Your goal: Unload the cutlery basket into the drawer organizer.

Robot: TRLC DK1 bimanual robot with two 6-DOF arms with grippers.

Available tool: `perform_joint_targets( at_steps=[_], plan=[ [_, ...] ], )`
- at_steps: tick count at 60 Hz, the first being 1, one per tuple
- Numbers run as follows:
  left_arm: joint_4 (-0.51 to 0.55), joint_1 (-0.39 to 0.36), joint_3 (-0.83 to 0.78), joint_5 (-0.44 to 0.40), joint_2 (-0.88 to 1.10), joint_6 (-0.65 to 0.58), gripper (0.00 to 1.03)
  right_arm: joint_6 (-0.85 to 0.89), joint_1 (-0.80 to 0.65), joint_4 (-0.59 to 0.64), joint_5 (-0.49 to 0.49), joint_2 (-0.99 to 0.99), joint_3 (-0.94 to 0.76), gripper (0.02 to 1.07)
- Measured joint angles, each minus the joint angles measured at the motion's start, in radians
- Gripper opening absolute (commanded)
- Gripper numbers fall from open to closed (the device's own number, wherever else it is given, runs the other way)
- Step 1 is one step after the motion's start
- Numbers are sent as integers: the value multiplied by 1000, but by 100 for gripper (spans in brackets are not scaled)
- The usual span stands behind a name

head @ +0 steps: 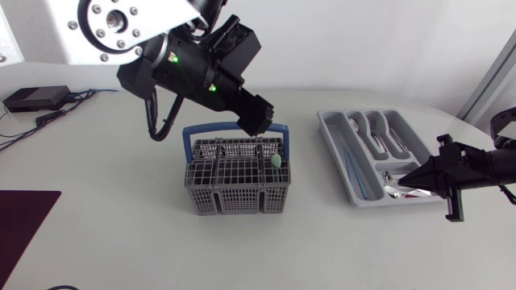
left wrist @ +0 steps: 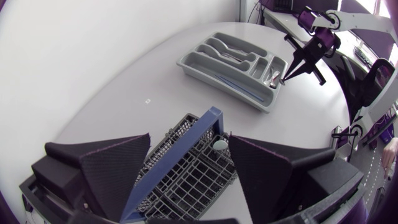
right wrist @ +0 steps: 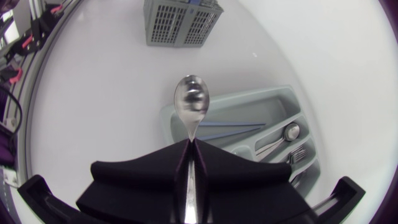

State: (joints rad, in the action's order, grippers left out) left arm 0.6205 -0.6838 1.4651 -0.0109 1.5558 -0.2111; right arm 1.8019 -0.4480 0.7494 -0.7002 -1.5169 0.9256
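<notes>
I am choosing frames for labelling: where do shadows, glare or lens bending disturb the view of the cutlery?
Head view: only soft shadow around the basket, no strong glare on the organizer. Right wrist view: the spoon in the right gripper shows bright reflections. Left wrist view: the table looks bowed.

table (head: 121, 250): white, rounded edge | black box (head: 36, 97), cables (head: 48, 118): far-left corner | dark maroon mat (head: 20, 225): near-left

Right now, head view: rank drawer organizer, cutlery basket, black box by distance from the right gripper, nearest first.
1. Drawer organizer: on the table's right side, its near end at the tips of the right gripper, which holds a spoon.
2. Cutlery basket: mid-table.
3. Black box: far left corner of the table.
</notes>
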Motion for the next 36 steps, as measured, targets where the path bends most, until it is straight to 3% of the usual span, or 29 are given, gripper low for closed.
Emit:
perform_joint_targets(
  at_steps=[19, 36],
  plan=[
    [4, 3, -52, 0, -34, -3, 97, 206, -32, 14, 174, -171, 131, 8],
    [3, 5, -64, 0, -39, -3, 97, 277, -46, -5, 258, -294, 205, 10]
  ],
)
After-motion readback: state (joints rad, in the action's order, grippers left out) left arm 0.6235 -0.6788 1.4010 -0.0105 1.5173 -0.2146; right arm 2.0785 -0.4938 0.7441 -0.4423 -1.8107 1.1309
